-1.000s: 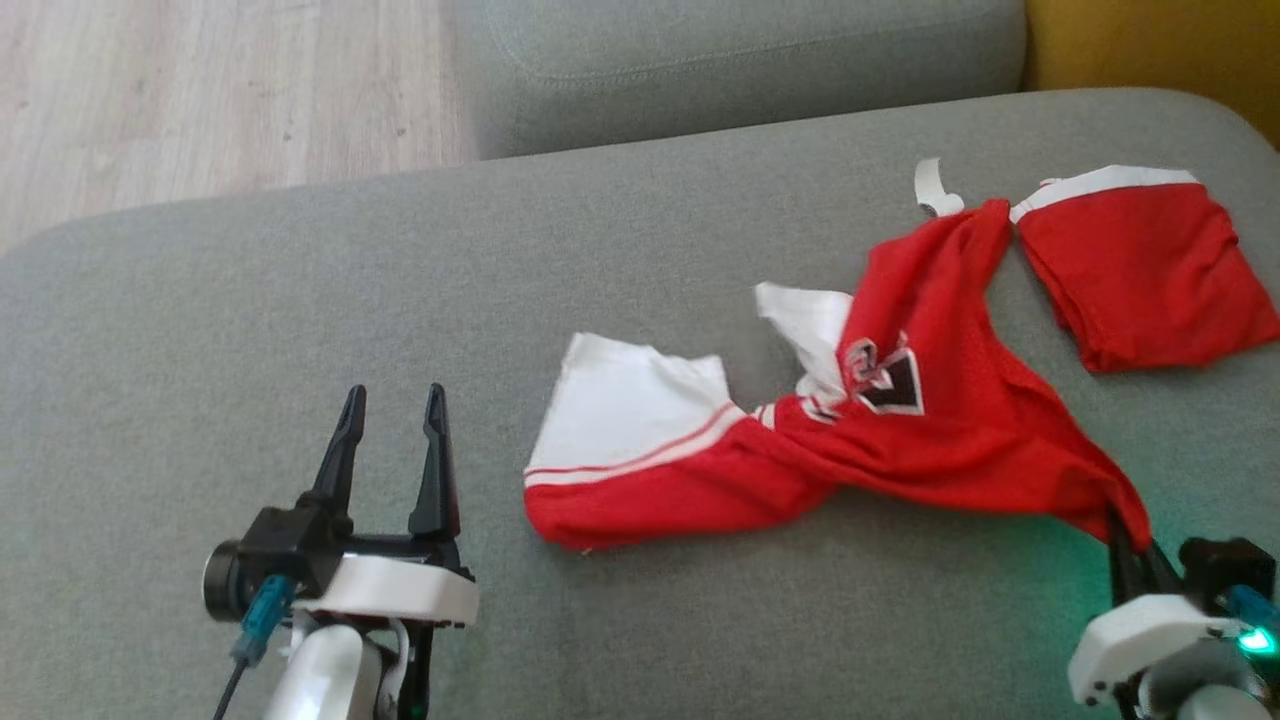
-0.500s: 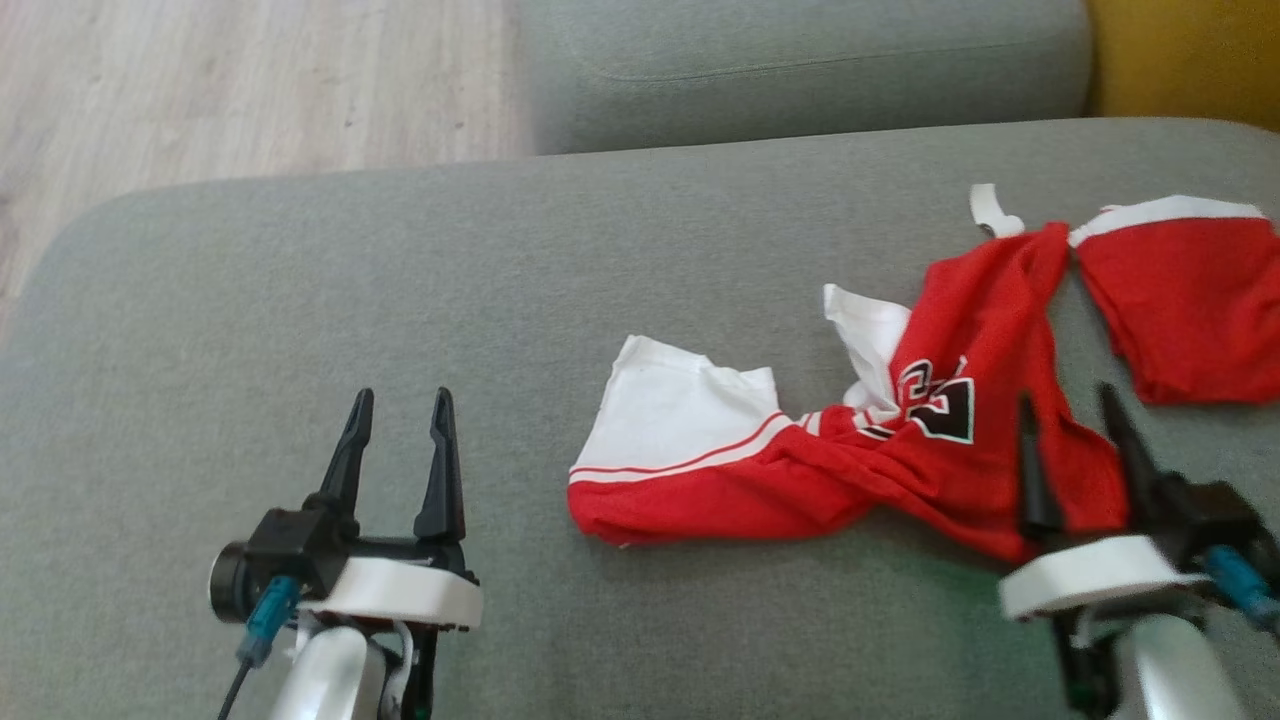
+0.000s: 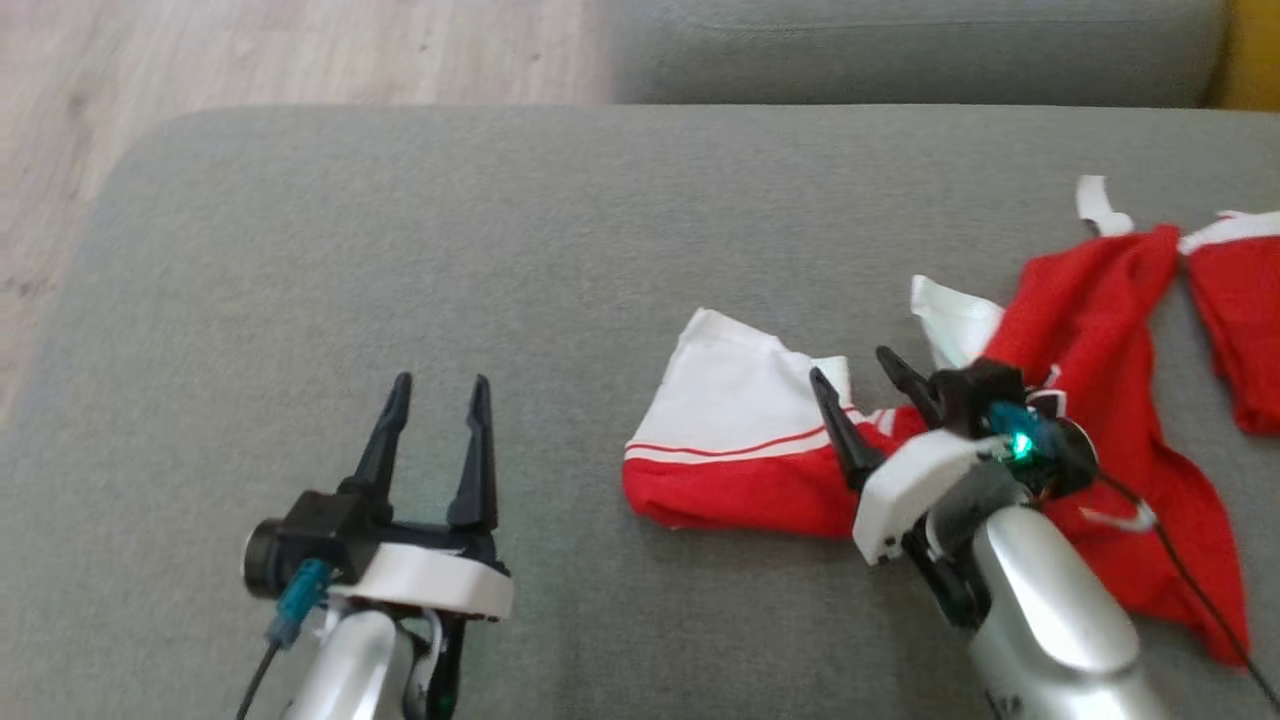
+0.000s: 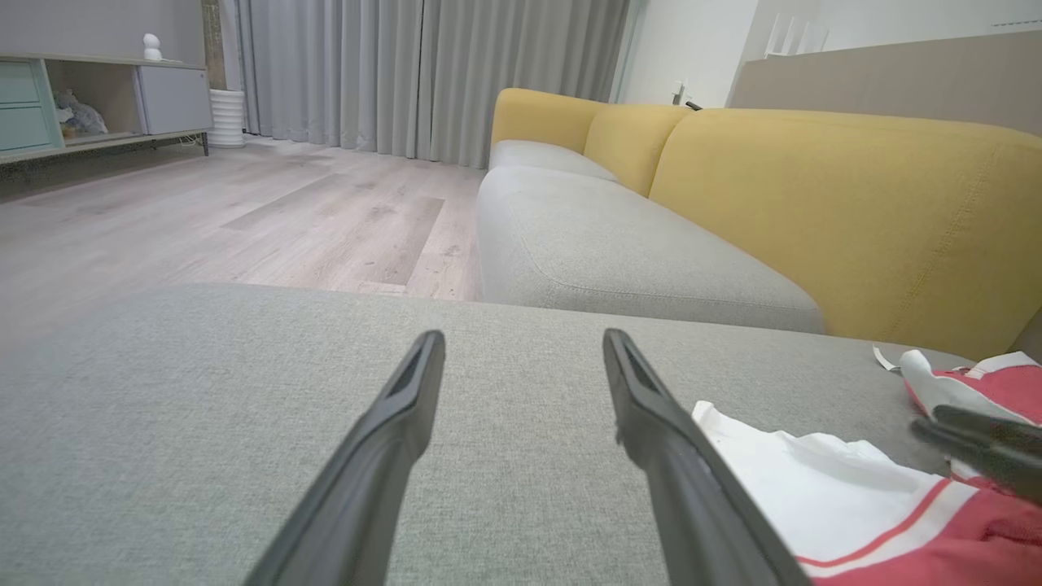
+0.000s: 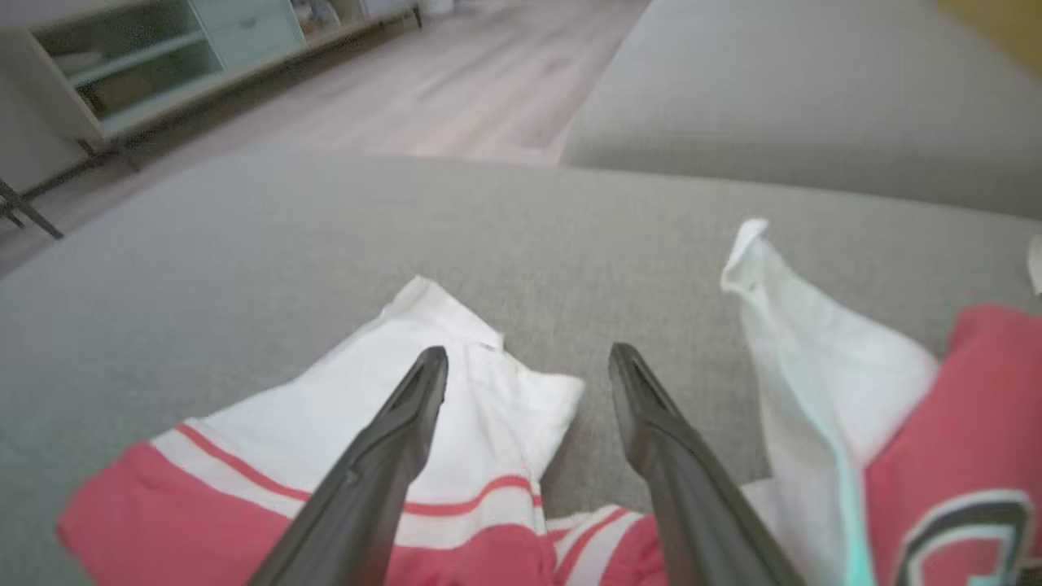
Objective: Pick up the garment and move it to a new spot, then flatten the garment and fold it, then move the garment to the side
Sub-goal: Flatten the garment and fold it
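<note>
A red and white jersey-style garment (image 3: 740,410) lies crumpled on the grey cushion (image 3: 500,230), with its white sleeve end to the left and its red body trailing to the lower right. My right gripper (image 3: 850,367) hovers open over its middle, fingers pointing at the white sleeve and holding nothing. In the right wrist view the right gripper (image 5: 529,354) straddles the edge of the white part of the garment (image 5: 342,431). My left gripper (image 3: 441,385) stands open and empty on the bare cushion, left of the garment. In the left wrist view the left gripper (image 4: 523,338) has the garment (image 4: 822,480) at its lower right.
A second red piece with a white band (image 3: 1245,330) lies at the right edge, beside a small white tag (image 3: 1100,205). Another grey seat (image 3: 900,50) lies behind, with a yellow backrest (image 4: 814,203). Wooden floor (image 3: 250,50) runs past the cushion's left edge.
My right gripper has let go of the garment's lower right corner, opened, and moved left over its middle. The head camera has shifted. The left gripper has stayed put.
</note>
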Controlling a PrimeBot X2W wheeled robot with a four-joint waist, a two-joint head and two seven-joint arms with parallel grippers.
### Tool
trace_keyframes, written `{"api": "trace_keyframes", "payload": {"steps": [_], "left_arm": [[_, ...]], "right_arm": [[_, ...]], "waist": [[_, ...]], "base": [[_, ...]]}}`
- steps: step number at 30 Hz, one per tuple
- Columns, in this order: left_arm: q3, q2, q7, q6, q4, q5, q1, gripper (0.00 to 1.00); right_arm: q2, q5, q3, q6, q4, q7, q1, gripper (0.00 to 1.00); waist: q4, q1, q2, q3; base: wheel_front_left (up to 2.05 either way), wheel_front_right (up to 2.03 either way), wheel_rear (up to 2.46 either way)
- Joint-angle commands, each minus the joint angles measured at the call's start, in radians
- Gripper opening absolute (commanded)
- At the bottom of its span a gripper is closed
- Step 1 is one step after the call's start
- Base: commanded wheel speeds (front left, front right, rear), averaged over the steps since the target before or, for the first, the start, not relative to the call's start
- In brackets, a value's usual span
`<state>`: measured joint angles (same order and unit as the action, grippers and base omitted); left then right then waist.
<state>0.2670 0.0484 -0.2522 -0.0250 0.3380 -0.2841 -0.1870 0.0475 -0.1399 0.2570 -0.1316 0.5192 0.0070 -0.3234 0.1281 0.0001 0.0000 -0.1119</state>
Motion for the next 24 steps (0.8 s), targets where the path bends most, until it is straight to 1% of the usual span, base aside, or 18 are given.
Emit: {"api": "trace_keyframes", "payload": {"steps": [1,5,9,10,11,12,15,21,24], "left_arm": [[-0.012,0.002,-0.01,0.008,-0.026,-0.009,-0.051,1.0],[0.011,0.002,-0.01,0.017,-0.02,-0.023,-0.059,1.0],[0.017,0.002,-0.01,0.024,-0.018,-0.027,-0.061,1.0],[0.019,0.002,-0.01,0.025,-0.018,-0.027,-0.061,1.0],[0.02,0.002,-0.01,0.026,-0.018,-0.028,-0.061,1.0],[0.021,0.002,-0.01,0.027,-0.018,-0.029,-0.061,1.0],[0.014,0.002,-0.01,0.029,-0.019,-0.027,-0.059,1.0],[-0.003,0.002,-0.01,0.03,-0.018,-0.016,-0.049,1.0],[-0.014,0.002,-0.01,0.03,-0.023,-0.011,-0.042,1.0]], "right_arm": [[0.003,-0.007,0.026,0.001,0.026,0.035,-0.056,1.0],[0.003,-0.022,0.031,0.001,0.165,0.121,-0.136,1.0],[0.003,-0.078,0.082,0.001,0.263,0.187,-0.185,1.0],[0.003,-0.09,0.104,0.001,0.28,0.195,-0.193,0.75],[0.003,-0.11,0.122,0.001,0.288,0.19,-0.201,0.09],[0.003,-0.135,0.137,0.001,0.291,0.177,-0.208,0.0],[0.003,-0.167,0.158,0.001,0.29,0.08,-0.244,0.0],[0.003,-0.169,0.137,0.001,0.265,-0.215,-0.341,0.0],[0.003,-0.178,0.135,0.001,0.213,-0.261,-0.37,0.0]], "waist": [[0.028,-0.0001,0.0,-0.015],[0.056,-0.0001,0.0,-0.021],[0.068,-0.0001,0.0,-0.023],[0.071,-0.0001,0.0,-0.023],[0.073,-0.0001,0.0,-0.023],[0.074,-0.0001,0.0,-0.023],[0.07,-0.0001,0.0,-0.021],[0.062,-0.0001,0.0,0.001],[0.058,-0.0001,0.0,0.017]], "base": [[0.0,0.0,0.0],[0.0,0.0,0.0],[0.0,0.0,0.0],[0.0,0.0,0.0],[0.0,0.0,0.0],[0.0,0.0,0.0],[0.0,0.0,0.0],[0.0,0.0,0.0],[0.0,0.0,0.0]]}}
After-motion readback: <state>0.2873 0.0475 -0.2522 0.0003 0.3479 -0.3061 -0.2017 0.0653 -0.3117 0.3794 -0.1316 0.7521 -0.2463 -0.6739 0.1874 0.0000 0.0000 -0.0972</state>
